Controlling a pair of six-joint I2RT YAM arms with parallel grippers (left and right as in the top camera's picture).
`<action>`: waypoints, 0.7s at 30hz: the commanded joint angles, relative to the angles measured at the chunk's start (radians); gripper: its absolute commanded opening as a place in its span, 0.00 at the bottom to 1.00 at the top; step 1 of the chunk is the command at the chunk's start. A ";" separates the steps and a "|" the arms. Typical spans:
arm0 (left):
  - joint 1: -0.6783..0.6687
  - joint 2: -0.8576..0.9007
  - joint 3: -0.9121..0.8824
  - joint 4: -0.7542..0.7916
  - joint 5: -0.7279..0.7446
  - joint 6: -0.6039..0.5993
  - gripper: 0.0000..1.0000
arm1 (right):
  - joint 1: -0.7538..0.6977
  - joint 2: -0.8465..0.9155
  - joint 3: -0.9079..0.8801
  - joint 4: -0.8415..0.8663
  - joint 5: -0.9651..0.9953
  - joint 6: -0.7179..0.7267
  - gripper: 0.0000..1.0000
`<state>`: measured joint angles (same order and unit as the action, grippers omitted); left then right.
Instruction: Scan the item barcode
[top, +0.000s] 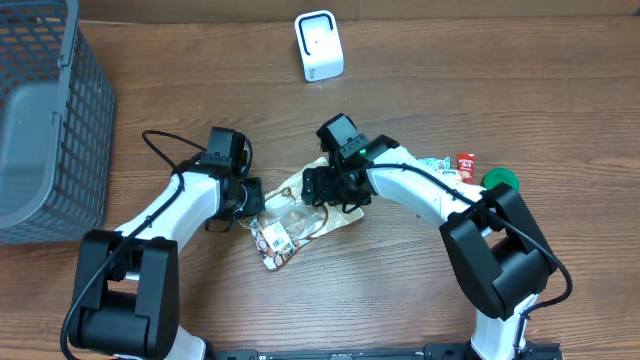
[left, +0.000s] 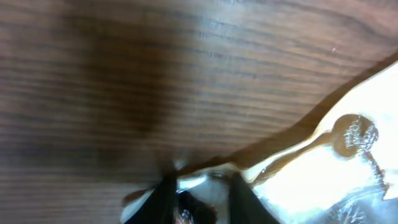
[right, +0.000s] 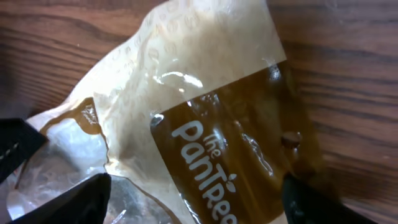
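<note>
I have the snack bag (top: 292, 220) lying flat on the desk (top: 450, 70), between the left jaws and the right jaws, one set at each end of it.

On the left wrist view, two dark fingers (left: 158, 202) stand a little apart at the bottom of the picture. The pale edge of the bag (left: 348, 162) sits in the narrow gap between them. I cannot tell whether the left jaws are pinching that edge or merely standing around it; the picture is blurred there.

On the right wrist view the right jaws are spread wide, one finger (right: 81, 199) low on one side and the other at the opposite corner. The bag (right: 205, 106) lies under and between them. Its brown panel with white lettering (right: 202, 162) faces up, just ahead of the jaws. I cannot tell whether the tips touch the film.

From overhead, a small white label (top: 272, 238) shows on the end of the bag just beside the left jaws, too small to read.

The white scanner (top: 319, 45) stands well beyond both sets of jaws. A grey basket (top: 45, 120) sits well off to the outer side of the left jaws. A red item (top: 466, 162) and a green one (top: 498, 181) lie behind the right jaws, beside the right arm (top: 420, 190).
</note>
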<state>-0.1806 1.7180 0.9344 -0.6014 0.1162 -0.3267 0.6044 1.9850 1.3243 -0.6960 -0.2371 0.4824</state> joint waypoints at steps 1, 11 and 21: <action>0.032 -0.036 0.146 -0.105 0.009 0.024 0.28 | -0.040 -0.059 0.067 -0.010 0.004 -0.019 0.93; 0.027 -0.040 0.167 -0.359 0.098 0.024 0.62 | -0.039 -0.058 -0.002 -0.104 0.035 -0.018 0.96; 0.021 -0.039 -0.022 -0.132 0.121 -0.023 0.54 | -0.003 -0.058 -0.118 0.001 0.018 0.020 1.00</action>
<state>-0.1509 1.6867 0.9478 -0.7605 0.2211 -0.3214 0.5816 1.9381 1.2472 -0.7162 -0.2085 0.4797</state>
